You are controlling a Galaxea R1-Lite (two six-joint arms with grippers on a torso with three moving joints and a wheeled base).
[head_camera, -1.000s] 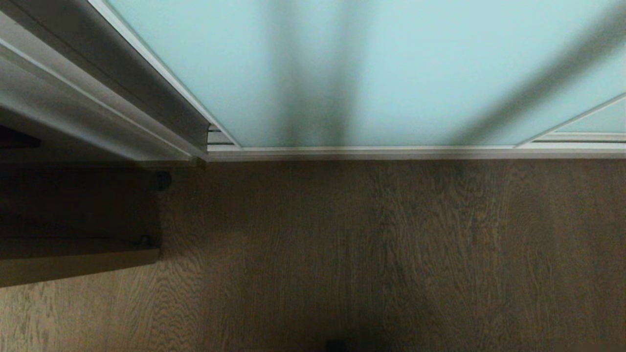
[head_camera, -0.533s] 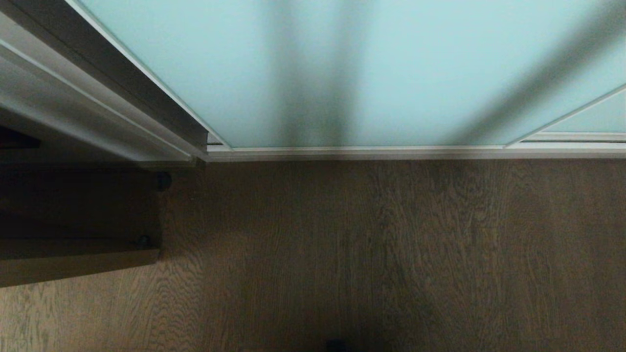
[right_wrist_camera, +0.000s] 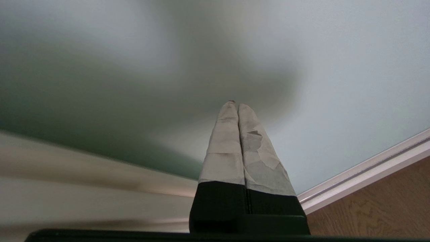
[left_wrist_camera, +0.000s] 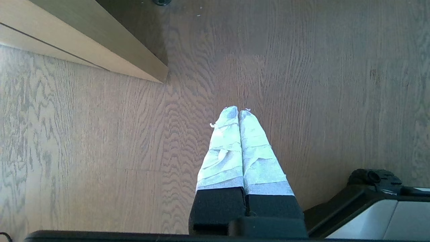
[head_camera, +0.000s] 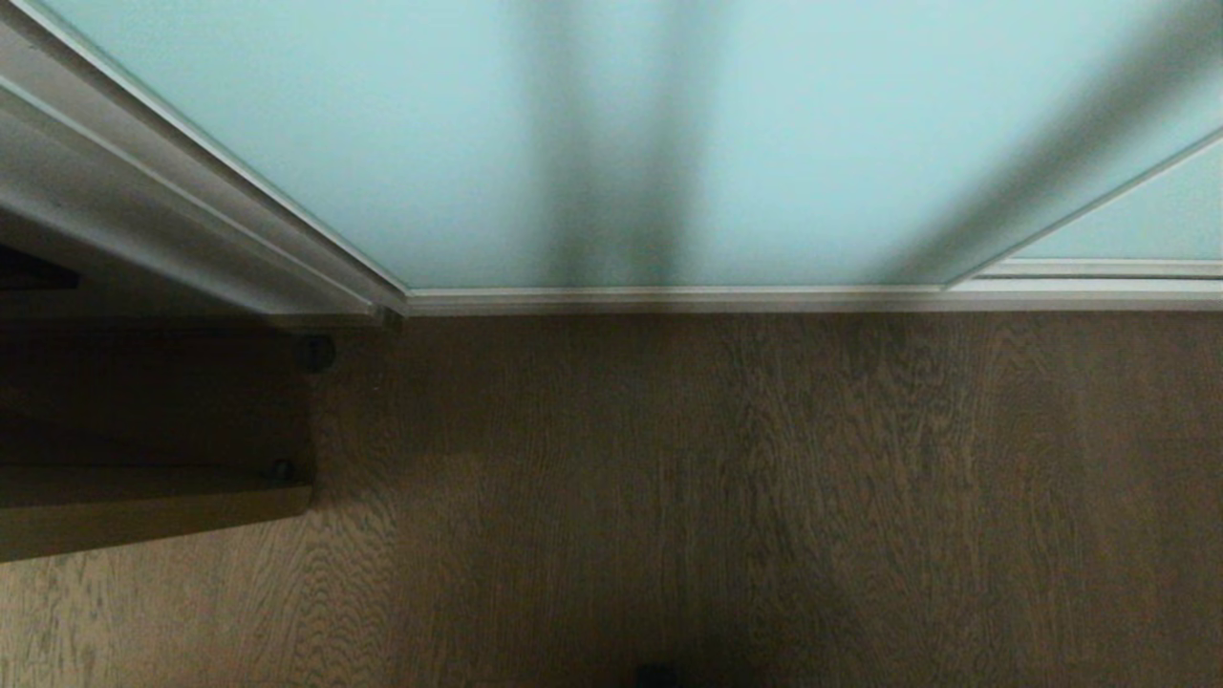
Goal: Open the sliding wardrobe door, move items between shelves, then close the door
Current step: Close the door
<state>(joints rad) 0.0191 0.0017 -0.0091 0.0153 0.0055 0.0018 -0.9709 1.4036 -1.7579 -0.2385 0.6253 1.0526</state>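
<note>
The sliding wardrobe door (head_camera: pixel 611 143) of pale aqua frosted glass fills the top of the head view, and its left edge stands against the wardrobe's side frame (head_camera: pixel 191 239). Neither arm shows in that view; only dark shadows lie on the glass. In the right wrist view my right gripper (right_wrist_camera: pixel 237 105) is shut and empty, its taped tips close to the door's glass (right_wrist_camera: pixel 336 67); whether they touch it I cannot tell. My left gripper (left_wrist_camera: pixel 238 111) is shut and empty, hanging over the wooden floor. The items and the shelves are hidden behind the door.
A second glass panel (head_camera: pixel 1137 229) overlaps behind the door at the right. The silver floor track (head_camera: pixel 764 301) runs along the door's foot. A low wooden piece of furniture (head_camera: pixel 143 506) stands at the left on the floor. My own base (left_wrist_camera: pixel 369 208) shows beside the left gripper.
The door has slid left. The gap at its left edge, where the track showed, has shut against the side frame. The floor and the furniture have kept still.
</note>
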